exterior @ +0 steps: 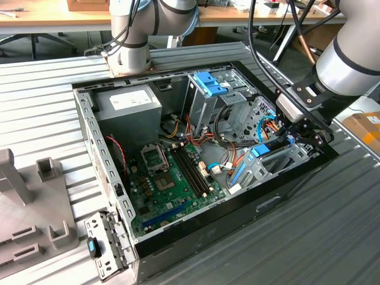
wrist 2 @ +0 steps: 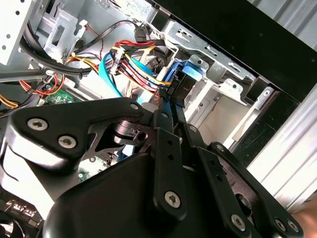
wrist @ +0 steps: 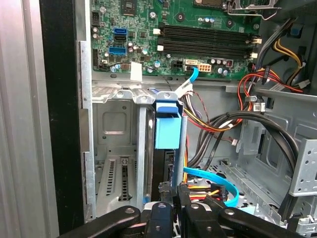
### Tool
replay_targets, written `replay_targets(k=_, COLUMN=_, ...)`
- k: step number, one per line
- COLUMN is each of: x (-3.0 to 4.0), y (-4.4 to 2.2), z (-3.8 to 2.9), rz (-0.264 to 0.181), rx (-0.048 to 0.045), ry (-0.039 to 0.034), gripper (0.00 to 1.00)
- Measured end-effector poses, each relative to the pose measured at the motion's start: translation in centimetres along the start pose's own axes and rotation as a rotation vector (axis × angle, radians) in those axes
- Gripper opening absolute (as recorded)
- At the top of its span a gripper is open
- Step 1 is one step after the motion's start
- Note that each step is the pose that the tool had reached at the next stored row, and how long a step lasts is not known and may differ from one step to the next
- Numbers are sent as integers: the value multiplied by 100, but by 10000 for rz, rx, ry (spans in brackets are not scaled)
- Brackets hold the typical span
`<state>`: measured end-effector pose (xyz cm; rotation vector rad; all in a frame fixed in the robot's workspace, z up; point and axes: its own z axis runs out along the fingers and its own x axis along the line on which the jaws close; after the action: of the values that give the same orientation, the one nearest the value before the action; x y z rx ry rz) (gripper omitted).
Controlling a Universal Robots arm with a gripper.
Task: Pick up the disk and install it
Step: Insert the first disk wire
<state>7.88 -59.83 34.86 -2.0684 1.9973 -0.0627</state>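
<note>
gripper fingertips are beside the cable bundle, and the disk is partly hidden (just black edge and blue ends visible)

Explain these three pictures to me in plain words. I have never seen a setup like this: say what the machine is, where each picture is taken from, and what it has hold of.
The machine is a robot arm with a hand at its end. The exterior view is taken by a camera off the arm and looks down on an open computer case lying on a ribbed metal table. Inside the case you can see the green circuit board, a grey box with a white label and bundles of coloured cables.

Both wrist views come from cameras that ride on the arm, so the black linkages of the hand show in the foreground.

The hand is down at the drive bay by the case's edge on the exterior view's right. The disk, marked by its blue rails, stands on edge in that bay, and the fingers reach to its end.
</note>
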Motion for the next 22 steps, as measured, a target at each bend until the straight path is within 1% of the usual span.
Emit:
replay_targets(k=4, x=1, y=4, z=3, rz=15, rx=3, ry=-34, gripper=16)
replay_targets(k=10, x=2, y=7, z=7, rz=17, rx=3, ry=-34, gripper=16)
replay_targets(k=15, x=0, y=39, z=1, rz=17, rx=4, ry=-35, gripper=16)
replay_targets(k=22, x=2, y=38, z=14, rz=17, rx=3, ry=-34, gripper=16)
